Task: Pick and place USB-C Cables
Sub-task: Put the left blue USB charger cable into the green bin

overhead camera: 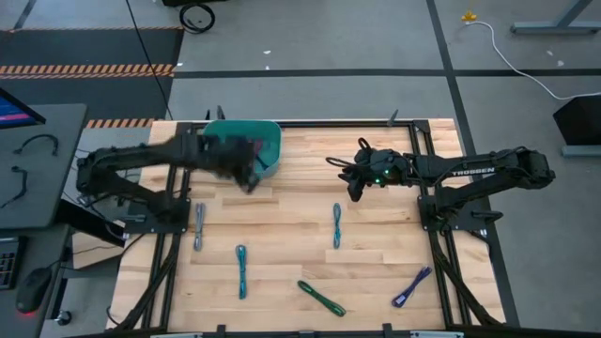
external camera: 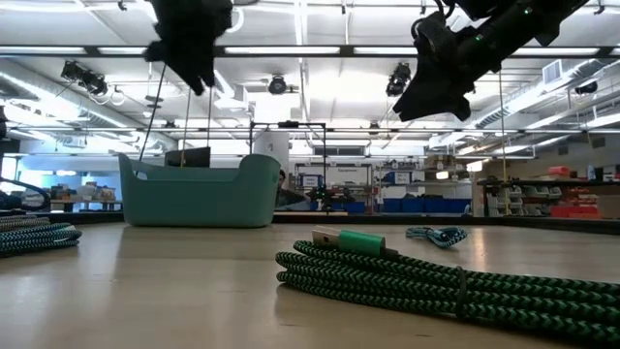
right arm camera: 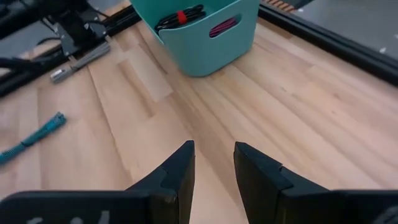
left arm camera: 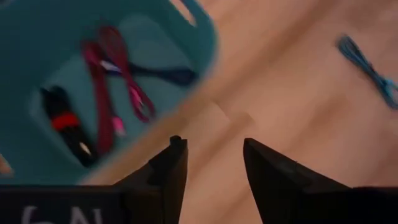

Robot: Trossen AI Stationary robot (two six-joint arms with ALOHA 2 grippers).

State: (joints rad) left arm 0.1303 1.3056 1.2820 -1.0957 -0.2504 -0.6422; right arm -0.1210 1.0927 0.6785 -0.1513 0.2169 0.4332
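A teal basket (overhead camera: 266,139) stands at the table's far side and holds magenta (left arm camera: 106,93), red-black (left arm camera: 62,118) and dark purple (left arm camera: 165,73) cable bundles. Five more bundles lie flat on the wood: grey (overhead camera: 199,226), teal-blue (overhead camera: 241,270), blue (overhead camera: 336,225), green (overhead camera: 321,298) and purple (overhead camera: 411,286). My left gripper (overhead camera: 249,176) hangs open and empty above the basket's near rim (left arm camera: 214,146). My right gripper (overhead camera: 355,191) (right arm camera: 214,149) is open and empty in the air, right of the basket.
Black frame rails run along the table's edges (overhead camera: 427,160). In the low view the green bundle (external camera: 436,281) lies nearest the camera and both grippers hang high above the table. Bare wood lies between the basket and the blue bundle.
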